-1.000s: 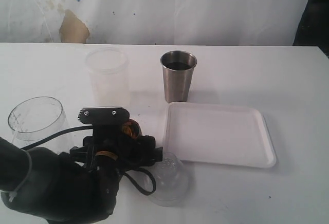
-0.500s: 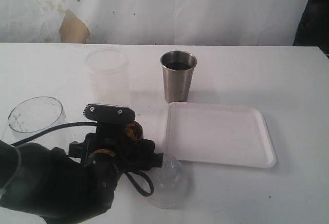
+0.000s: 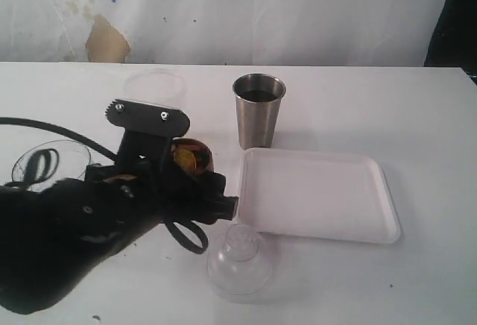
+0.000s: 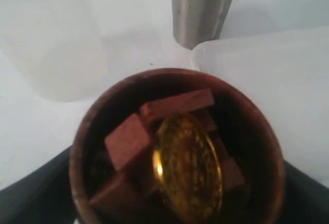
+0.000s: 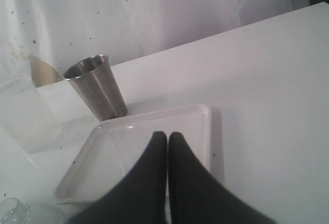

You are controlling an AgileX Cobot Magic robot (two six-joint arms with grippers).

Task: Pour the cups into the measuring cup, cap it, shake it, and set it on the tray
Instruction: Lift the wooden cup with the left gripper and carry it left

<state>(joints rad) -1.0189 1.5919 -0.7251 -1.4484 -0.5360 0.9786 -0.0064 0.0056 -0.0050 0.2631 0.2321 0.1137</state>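
A white table (image 3: pixel 417 116) seen from the exterior camera; the left gripper (image 4: pixel 176 196), at the end of a bulky black arm on the left, is clamped around the wooden cup (image 3: pixel 191 153) and holds it off the table, between the frosted cup (image 3: pixel 153 88) behind it and the tray (image 3: pixel 373 224) to its right; the left wrist camera looks straight into the wooden cup (image 4: pixel 177 82), where reddish-brown blocks (image 4: pixel 128 142) and a shiny gold disc (image 4: pixel 187 167) lie, with dark fingers (image 4: pixel 31 196) flanking its sides; the measuring cup (image 3: pixel 52 157) stands at the far left, partly hidden by the arm and a black cable (image 3: pixel 30 167), well apart from the tray; the steel tumbler (image 3: pixel 258 112) stands upright just behind the tray's back left corner, dark inside; a clear domed lid (image 3: pixel 238 259) rests on the table near the tray's front left corner; in the right wrist view, the right gripper (image 5: pixel 167 139) has its two dark fingers pressed together with nothing between them, seen in front of the tray (image 5: pixel 205 131).
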